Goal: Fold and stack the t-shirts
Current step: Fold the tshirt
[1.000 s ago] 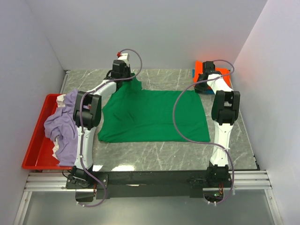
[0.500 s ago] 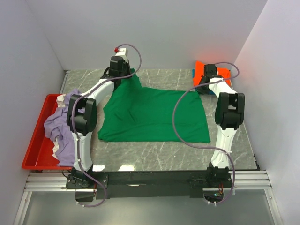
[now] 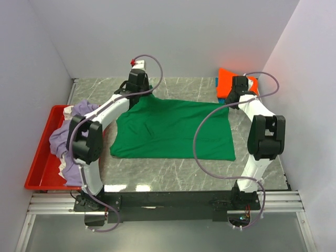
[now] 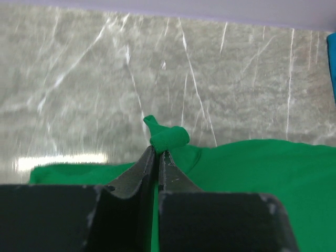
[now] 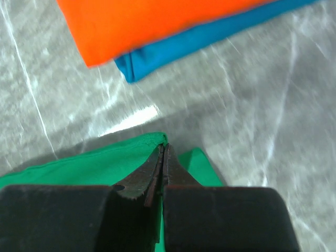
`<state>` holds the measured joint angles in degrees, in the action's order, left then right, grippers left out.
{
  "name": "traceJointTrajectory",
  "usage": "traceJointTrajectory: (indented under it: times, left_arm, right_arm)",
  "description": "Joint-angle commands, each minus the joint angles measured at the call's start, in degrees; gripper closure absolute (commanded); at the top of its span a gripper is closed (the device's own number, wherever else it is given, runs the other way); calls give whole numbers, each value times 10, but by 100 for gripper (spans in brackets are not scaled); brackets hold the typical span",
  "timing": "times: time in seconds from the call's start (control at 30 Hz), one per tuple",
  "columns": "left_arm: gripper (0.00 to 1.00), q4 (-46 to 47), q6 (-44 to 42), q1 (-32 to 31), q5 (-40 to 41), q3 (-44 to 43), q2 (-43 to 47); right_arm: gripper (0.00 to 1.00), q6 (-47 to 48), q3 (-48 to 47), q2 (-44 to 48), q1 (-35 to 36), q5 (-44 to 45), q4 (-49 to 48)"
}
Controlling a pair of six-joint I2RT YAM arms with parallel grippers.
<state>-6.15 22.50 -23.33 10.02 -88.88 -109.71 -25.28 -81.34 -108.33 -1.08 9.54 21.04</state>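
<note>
Fold step: green shirt (image 3: 173, 128) flat on table (image 3: 173, 173), far corners pinched tight by left gripper (image 4: 157, 153) and right gripper (image 5: 162, 152). Next, likely: carry both corners evenly toward near hem.

White arms (image 3: 111, 106), black joints (image 3: 86, 144), purple cables (image 3: 194, 137)

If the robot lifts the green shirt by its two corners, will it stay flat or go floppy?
Probably floppy: the green t-shirt bunches into a little knot where the left gripper pinches it. The middle would likely sag between that and the right gripper. It lies thin and flat, so it is probably light.
</note>
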Motion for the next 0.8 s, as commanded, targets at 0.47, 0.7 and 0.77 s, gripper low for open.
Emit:
traceJointTrajectory:
  times: [0.47,0.7,0.77]
  left_arm:
    - [100,-163,172,-22,99,162,206]
    - [100,-196,193,-25,72,217,258]
    - [100,-193,201,-29,66,232,267]
  right_arm:
    - [100,-53,159,142,26,51,-26]
    - [100,-64,207,176,26,50,-35]
    - [100,-70,217,188,26,44,-38]
